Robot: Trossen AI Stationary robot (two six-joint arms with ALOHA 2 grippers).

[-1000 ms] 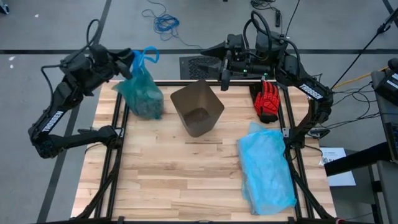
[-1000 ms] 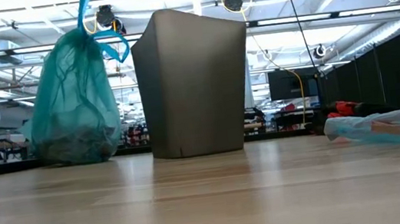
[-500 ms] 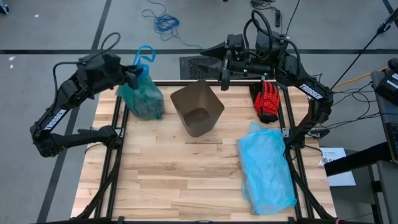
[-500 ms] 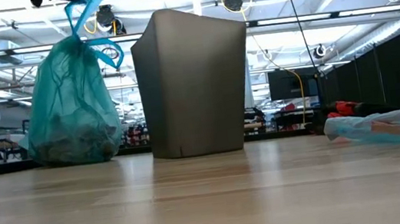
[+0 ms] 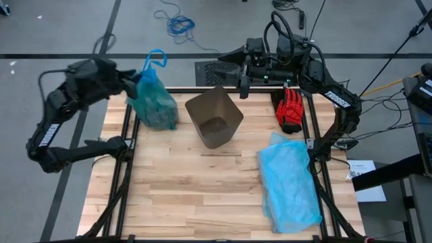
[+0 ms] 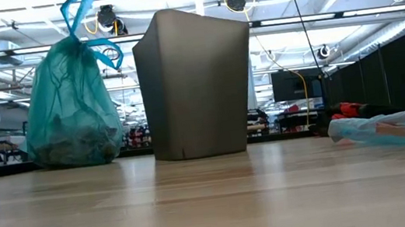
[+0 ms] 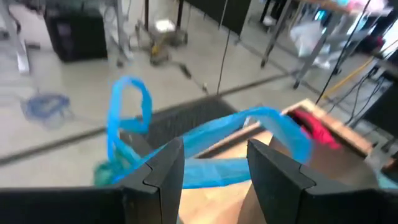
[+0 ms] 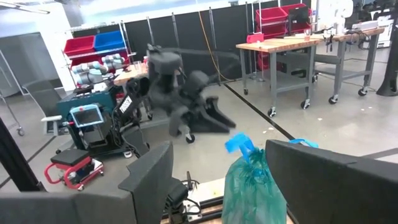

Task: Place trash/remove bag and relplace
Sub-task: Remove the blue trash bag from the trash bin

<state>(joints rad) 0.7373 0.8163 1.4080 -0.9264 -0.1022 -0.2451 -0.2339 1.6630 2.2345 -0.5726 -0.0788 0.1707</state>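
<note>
In the lower right of the high view, a pale sky-blue plastic bag (image 5: 290, 183) lay flat on the light wooden slatted table (image 5: 182, 192). Above it, near the right edge of the table, lay a red glove (image 5: 291, 110). In the upper middle of the table stood a brown tapered bin (image 5: 214, 116) with its mouth open upward.

To the left of the bin, in the upper left part of the table, the thin see-through dark teal-green plastic bag (image 5: 152, 102) stood upright on the wood, near the bin but apart from it. Its bright blue handle loops (image 5: 154, 63) rose above the gathered neck. Through the plastic, a dark mass was visible at the bottom in the low view.

The left gripper (image 5: 129, 84) was just to the left of the bag's neck, with its jaws apart. In the left wrist view a blue loop lay across the gap beyond the fingers (image 7: 163, 176), and they did not clamp it.

The right gripper (image 5: 243, 86) waited at the upper middle, above the far edge of the bin, jaws apart and holding nothing.
</note>
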